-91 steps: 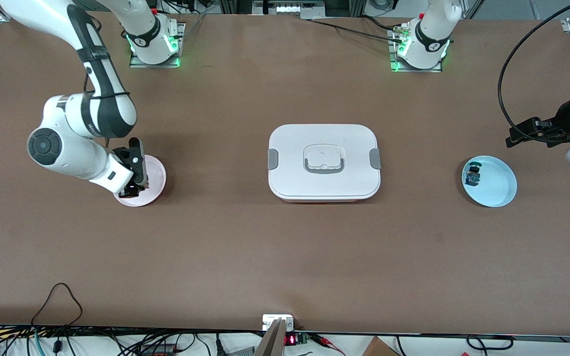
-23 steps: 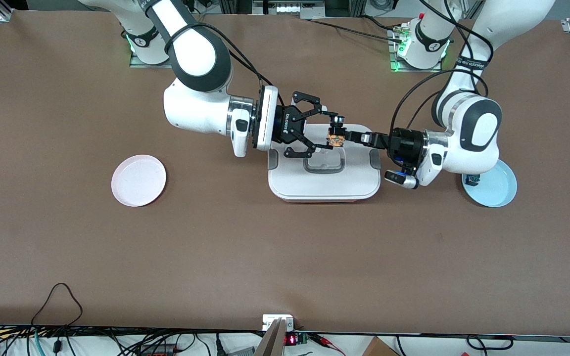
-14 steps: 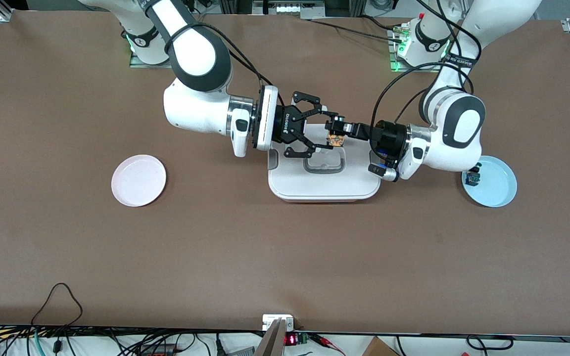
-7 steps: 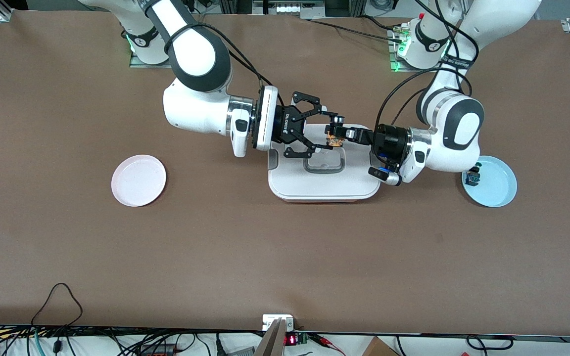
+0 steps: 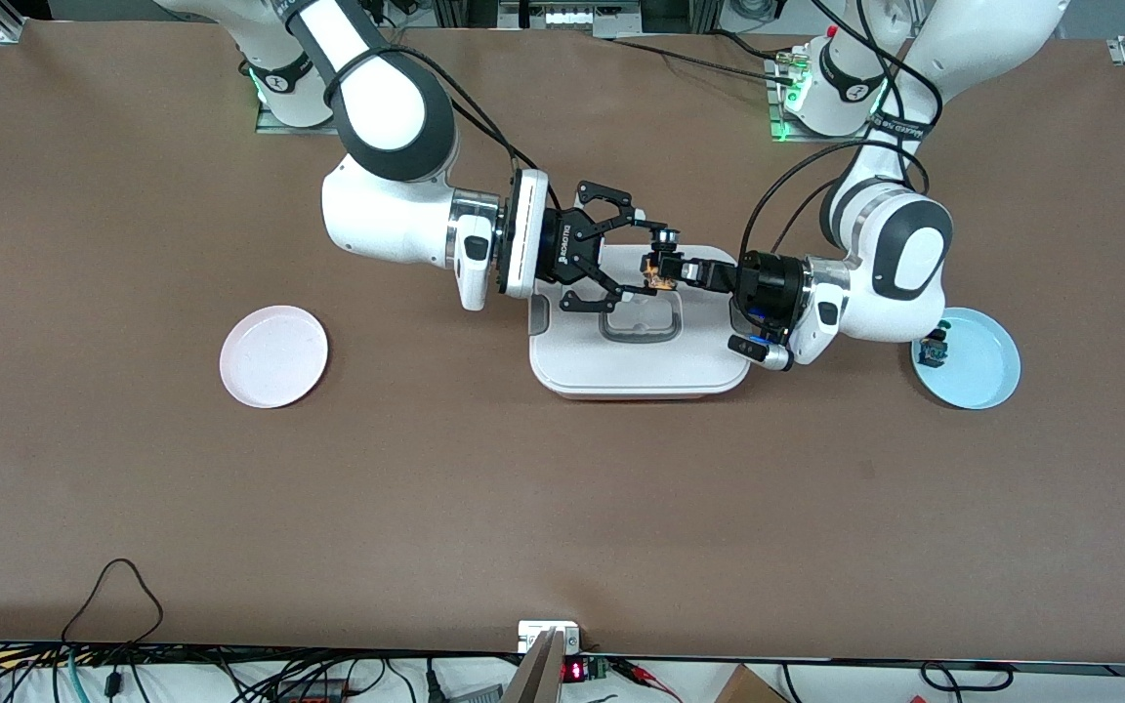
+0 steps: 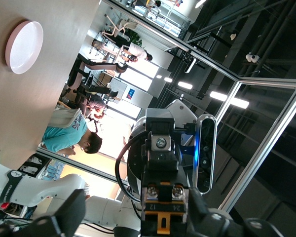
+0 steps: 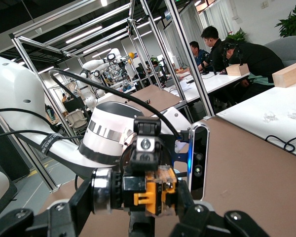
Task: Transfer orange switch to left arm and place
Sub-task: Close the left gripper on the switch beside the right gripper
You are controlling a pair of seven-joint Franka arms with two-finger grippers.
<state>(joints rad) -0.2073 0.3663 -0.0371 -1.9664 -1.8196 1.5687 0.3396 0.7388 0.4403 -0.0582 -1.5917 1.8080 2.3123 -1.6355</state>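
Half done: orange switch (image 5: 661,275) up over the box (image 5: 639,363), my right gripper (image 5: 655,264) clamped on it; left gripper (image 5: 668,271) round it, grip unclear. Blue plate (image 5: 982,376) drop left.

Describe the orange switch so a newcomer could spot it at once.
Find the large white lidded box at mid-table. Above its lid the two black grippers meet, and the tiny black switch with an orange middle sits between them. The similar teal-topped switch lies on the light blue plate.
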